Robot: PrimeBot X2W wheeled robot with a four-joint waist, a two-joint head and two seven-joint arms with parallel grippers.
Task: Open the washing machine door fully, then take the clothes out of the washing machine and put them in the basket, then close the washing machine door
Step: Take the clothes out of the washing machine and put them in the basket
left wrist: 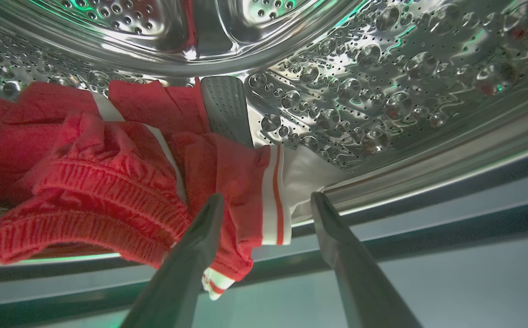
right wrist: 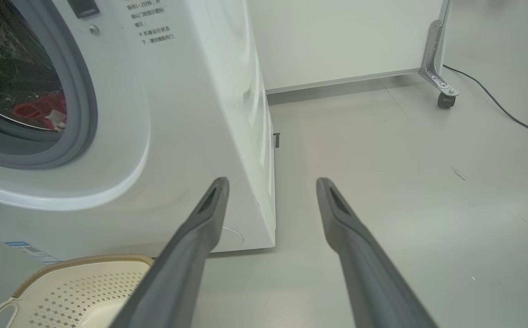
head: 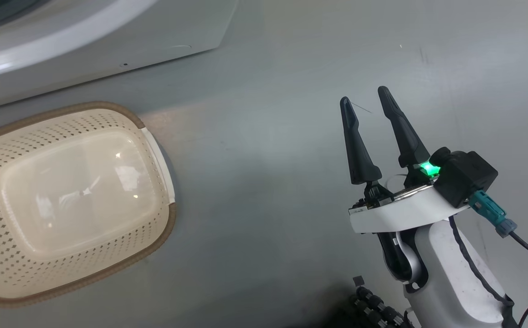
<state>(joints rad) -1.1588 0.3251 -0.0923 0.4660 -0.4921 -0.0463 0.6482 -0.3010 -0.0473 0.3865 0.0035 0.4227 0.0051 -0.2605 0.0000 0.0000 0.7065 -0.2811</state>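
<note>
Washing machine [right wrist: 191,114]: I see its drum open.
Basket [head: 154,237]: on the floor before it.
Clothes [left wrist: 109,182]: at the drum's near lip, striped end between my left gripper's [left wrist: 266,196] fingers, bulk leftward.
Left gripper: wide, the nearer arm.
Right gripper [head: 364,93]: wide, well apart.

Probably a test lab; washing machine [right wrist: 191,114] on bare grey floor [right wrist: 405,182], castered white partition [right wrist: 336,36] behind.

text | washing machine [right wrist: 177,118] front | small Chinese print [right wrist: 152,25] (barely legible)
</note>
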